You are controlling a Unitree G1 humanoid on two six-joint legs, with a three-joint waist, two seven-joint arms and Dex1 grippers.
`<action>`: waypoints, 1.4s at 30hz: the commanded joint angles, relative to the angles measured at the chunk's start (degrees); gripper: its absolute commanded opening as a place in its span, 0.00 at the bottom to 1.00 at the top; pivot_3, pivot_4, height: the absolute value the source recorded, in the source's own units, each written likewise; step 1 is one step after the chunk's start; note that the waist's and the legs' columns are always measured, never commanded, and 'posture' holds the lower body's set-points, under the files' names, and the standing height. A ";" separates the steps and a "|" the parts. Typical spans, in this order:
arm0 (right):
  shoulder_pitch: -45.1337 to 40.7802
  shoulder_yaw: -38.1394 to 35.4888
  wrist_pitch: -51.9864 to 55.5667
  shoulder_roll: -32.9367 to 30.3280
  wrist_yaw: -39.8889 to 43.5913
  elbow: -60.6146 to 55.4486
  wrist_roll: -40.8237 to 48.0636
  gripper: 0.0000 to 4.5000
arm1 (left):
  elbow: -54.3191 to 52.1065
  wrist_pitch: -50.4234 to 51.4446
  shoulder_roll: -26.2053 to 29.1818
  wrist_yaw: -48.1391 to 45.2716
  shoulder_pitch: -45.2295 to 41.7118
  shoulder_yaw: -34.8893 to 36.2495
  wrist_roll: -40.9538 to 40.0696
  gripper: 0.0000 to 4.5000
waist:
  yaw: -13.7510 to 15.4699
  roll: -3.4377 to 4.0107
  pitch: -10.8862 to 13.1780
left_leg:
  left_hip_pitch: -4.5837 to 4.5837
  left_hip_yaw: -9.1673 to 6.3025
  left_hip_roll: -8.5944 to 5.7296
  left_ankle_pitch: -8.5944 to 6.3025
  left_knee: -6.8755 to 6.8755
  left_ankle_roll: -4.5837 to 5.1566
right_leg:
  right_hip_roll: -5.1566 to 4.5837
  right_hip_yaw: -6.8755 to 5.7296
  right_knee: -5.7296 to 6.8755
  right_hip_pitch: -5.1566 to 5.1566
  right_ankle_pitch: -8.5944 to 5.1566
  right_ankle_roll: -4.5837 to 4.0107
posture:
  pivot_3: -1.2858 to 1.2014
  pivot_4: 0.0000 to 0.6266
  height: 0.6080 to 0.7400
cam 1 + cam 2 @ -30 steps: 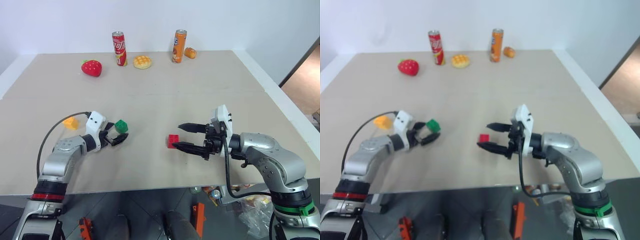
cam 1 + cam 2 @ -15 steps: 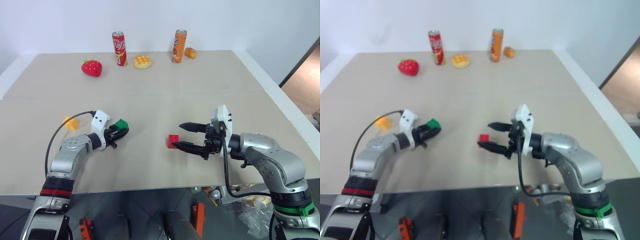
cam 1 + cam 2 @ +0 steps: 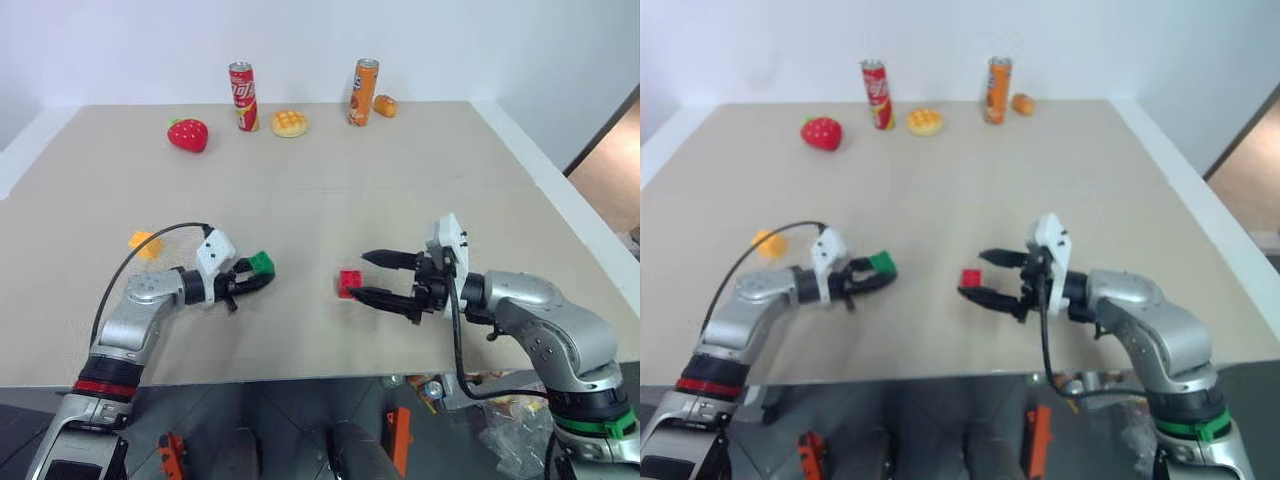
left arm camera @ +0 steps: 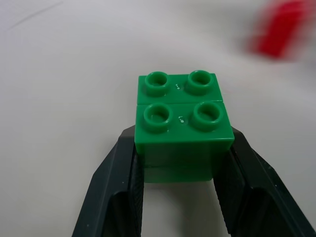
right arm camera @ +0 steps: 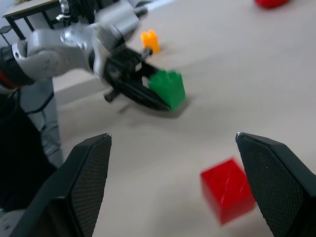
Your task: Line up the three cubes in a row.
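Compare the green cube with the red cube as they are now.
The green cube is clamped between the left tool's fingers; the red cube lies free on the table, gripped by nothing. The right tool stands open, with the red cube just off its fingertips. The green cube shows its four studs in the left wrist view; the red cube's studs cannot be made out. Both are small plastic blocks of similar size.

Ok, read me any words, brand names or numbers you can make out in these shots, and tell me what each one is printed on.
None can be read.
Red can: white lettering runs down its side, too small and blurred to read.
Orange can: markings on its side, too small to read.
Green cube: tiny raised marks between its studs, no letters I can make out.
Red cube and yellow-orange cube: no text shows.
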 commanded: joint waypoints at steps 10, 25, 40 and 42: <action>12.72 -7.36 -5.37 -8.71 5.00 -5.11 -0.43 0.92 | 12.90 -5.73 -2.60 -14.93 -11.78 -3.94 0.38 0.30 | -0.43 -0.02 0.01 | 0.01 0.04 -0.03 0.00 0.17 0.01 | 0.01 0.04 -0.01 0.04 0.05 0.04 | 0.52 0.24 1.00; 10.26 -7.83 -5.20 -7.59 1.53 -5.09 1.22 0.92 | 28.33 -16.73 -5.98 -16.81 -16.20 -3.71 4.68 0.30 | -0.35 -0.03 0.02 | -0.07 0.00 -0.03 0.02 0.16 0.09 | 0.03 0.04 -0.01 0.01 0.06 0.07 | 0.52 0.24 1.00; 8.89 -7.06 -4.86 -6.56 0.07 -5.01 1.61 0.92 | 30.70 -18.70 -6.95 -18.98 -16.58 -4.40 6.31 0.30 | -0.36 -0.03 0.02 | -0.07 -0.01 -0.03 0.03 0.16 0.10 | 0.04 0.04 0.00 0.02 0.08 0.06 | 0.52 0.24 1.00; 8.73 -7.02 -4.84 -6.44 -0.06 -4.95 1.60 0.92 | 31.12 -19.28 -7.28 -18.84 -16.49 -4.51 6.80 0.30 | -0.36 -0.03 0.02 | -0.07 -0.02 -0.03 0.03 0.16 0.10 | 0.04 0.03 0.00 0.02 0.08 0.06 | 0.52 0.24 1.00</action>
